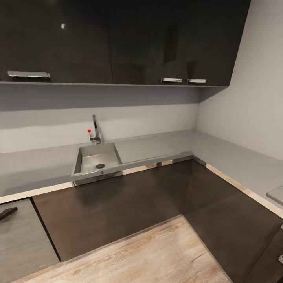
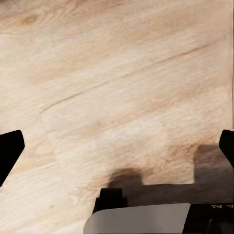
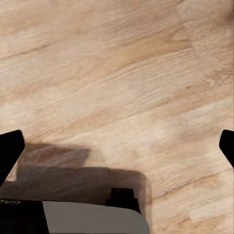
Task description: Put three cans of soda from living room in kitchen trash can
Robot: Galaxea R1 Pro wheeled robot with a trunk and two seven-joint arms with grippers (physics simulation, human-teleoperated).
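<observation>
Light wood floor (image 1: pixel 157 255) is nearest, running up to the dark lower cabinets (image 1: pixel 129 204) of the kitchen.

Head view: grey L-shaped counter (image 1: pixel 35 169) wraps the corner. Steel sink (image 1: pixel 96 160) is set in the back run near the middle of its front edge; the tap (image 1: pixel 95 131) stands at the sink's back rim, toward the wall. Dark upper cabinets (image 1: pixel 118 39) hang above with metal handles. No bin or soda can on the counter or on the visible floor.

Left wrist view: left gripper (image 2: pixel 117 146) points down at bare floor; its fingertips (image 2: pixel 9 148) sit at opposite edges of the picture, wide apart, nothing between them.

Right wrist view: right gripper (image 3: pixel 117 146) likewise spread wide over bare floor, fingertips (image 3: pixel 9 148) holding nothing.

Task status, judged: robot is in the kitchen with both grippers empty. Whereabouts of the three cans and the trash can cannot be told from these pictures, so how many cans are deposited is unknown. Remaining work cannot be counted from here.
</observation>
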